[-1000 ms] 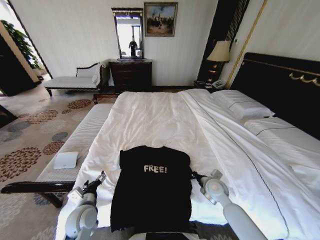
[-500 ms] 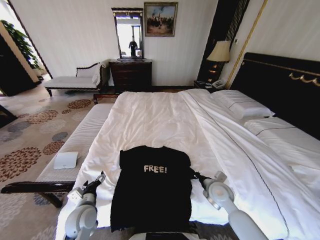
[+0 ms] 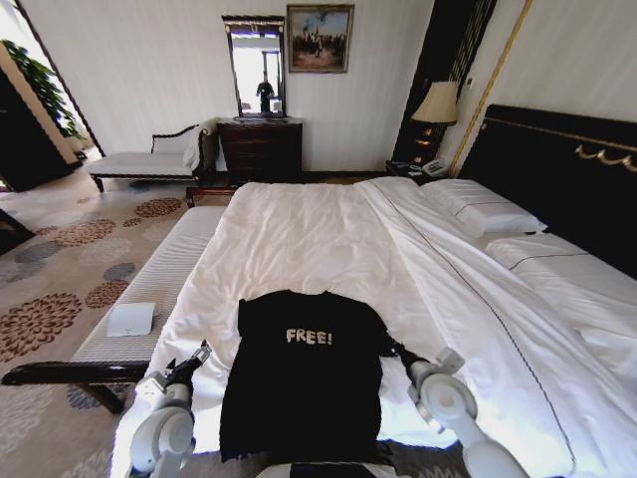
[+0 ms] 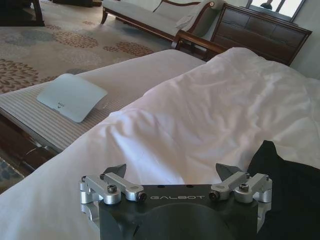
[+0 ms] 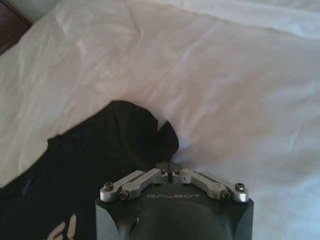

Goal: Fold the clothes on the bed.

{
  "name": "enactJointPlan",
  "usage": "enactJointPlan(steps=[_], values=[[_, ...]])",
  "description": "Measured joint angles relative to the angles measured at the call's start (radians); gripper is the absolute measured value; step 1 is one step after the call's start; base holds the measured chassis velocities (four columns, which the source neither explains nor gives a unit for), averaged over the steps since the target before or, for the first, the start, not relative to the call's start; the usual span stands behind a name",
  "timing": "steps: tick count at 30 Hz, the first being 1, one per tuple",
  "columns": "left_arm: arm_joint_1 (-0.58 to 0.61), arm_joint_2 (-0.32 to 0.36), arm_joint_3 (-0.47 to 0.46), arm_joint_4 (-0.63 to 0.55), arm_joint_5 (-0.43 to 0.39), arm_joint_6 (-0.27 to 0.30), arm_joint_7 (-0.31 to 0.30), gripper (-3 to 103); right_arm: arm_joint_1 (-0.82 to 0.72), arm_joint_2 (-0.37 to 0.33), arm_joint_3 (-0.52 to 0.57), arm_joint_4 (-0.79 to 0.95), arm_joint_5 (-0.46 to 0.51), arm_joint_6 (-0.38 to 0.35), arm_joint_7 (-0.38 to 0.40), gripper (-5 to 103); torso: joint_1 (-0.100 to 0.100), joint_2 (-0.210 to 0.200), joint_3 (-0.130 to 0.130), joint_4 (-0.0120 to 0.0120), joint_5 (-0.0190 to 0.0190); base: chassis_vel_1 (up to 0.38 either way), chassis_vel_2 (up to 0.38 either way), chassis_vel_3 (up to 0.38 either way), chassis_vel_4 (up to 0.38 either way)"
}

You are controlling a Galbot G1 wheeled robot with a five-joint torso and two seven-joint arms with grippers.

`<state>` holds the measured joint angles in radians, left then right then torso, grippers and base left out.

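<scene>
The clothes, a black T-shirt [image 3: 304, 373] with white "FREE!" lettering, lie flat at the near edge of the white bed [image 3: 328, 239]. My right gripper [image 3: 391, 348] is at the shirt's right sleeve. In the right wrist view this gripper [image 5: 169, 168] is shut on the edge of the black sleeve [image 5: 135, 130]. My left gripper [image 3: 200, 356] hovers over the duvet just left of the shirt. It stands open [image 4: 172, 171] with nothing between its fingers, and the shirt's edge [image 4: 290, 190] lies beside it.
A long pale bench [image 3: 164, 284] runs along the bed's left side with a small white pad [image 3: 131, 319] on it. Pillows [image 3: 478, 207] and a dark headboard [image 3: 562, 164] are at right. A dresser [image 3: 261, 149] stands against the far wall.
My right arm has drawn back toward me and to the right, and the shirt's right sleeve has been pulled out with it. The left arm has not moved.
</scene>
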<state>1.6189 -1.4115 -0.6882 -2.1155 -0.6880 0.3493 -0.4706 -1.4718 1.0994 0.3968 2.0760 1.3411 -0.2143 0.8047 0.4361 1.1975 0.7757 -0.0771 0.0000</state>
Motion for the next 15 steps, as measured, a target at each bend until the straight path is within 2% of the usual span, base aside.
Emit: enactJointPlan(steps=[4, 8, 15], values=[[0.003, -0.003, -0.003, 0.008, 0.000, -0.005, 0.001, 100, -0.007, 0.003, -0.029, -0.004, -0.016, 0.000, 0.000, 0, 0.000, 0.000, 0.000, 0.0000, -0.0001, 0.000, 0.000, 0.000, 0.000], [0.005, -0.005, -0.005, 0.016, 0.000, -0.010, 0.004, 100, -0.008, 0.014, -0.076, -0.008, -0.072, 0.005, -0.040, 0, 0.000, 0.000, 0.000, 0.0000, -0.0001, 0.000, 0.000, 0.000, 0.000], [0.000, -0.005, -0.005, 0.018, -0.001, -0.012, 0.004, 100, -0.006, 0.023, -0.135, -0.021, -0.133, 0.004, -0.033, 0, 0.000, 0.000, 0.000, 0.0000, 0.0001, 0.000, 0.000, 0.000, 0.000]])
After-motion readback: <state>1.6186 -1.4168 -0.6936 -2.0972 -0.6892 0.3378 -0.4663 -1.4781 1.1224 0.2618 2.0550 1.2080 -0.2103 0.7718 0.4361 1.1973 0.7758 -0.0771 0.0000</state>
